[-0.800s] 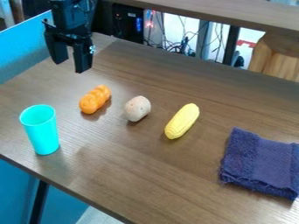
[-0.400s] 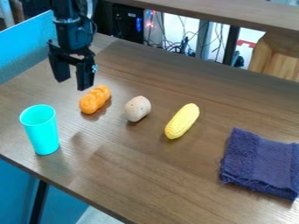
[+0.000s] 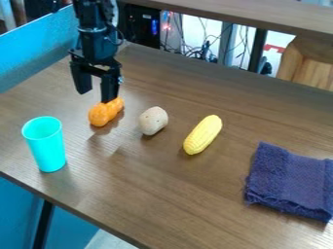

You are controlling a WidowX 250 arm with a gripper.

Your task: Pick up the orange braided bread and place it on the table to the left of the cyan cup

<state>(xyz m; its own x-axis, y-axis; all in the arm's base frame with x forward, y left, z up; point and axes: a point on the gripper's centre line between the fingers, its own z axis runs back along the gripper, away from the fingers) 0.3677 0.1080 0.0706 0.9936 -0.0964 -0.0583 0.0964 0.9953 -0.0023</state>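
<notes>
- A brown, wood-grained table [image 3: 189,194] spreads around a pale, speckled, potato-like lump [image 3: 153,121], the landmark here.
- Beyond the lump stand a raised brown board [image 3: 260,17], tangled cables [image 3: 195,51] and, to the far right, a light wooden piece [image 3: 311,63]; a blue panel [image 3: 39,56] rises behind it to the left.
- Just left of the lump lies an orange thing [image 3: 103,115], glossy, knobbly and longish, tilted across the grain.
- The black gripper [image 3: 96,97] hangs left of and behind the lump, fingers spread, one tip overlapping the orange thing's far end; whether they touch cannot be told.
- Right of the lump lies yellow corn [image 3: 203,134] with rows of kernels.
- Farther right and nearer the camera is a folded navy cloth [image 3: 289,182].
- Left of the lump and nearer the camera, a turquoise cup [image 3: 47,146] stands upright.
</notes>
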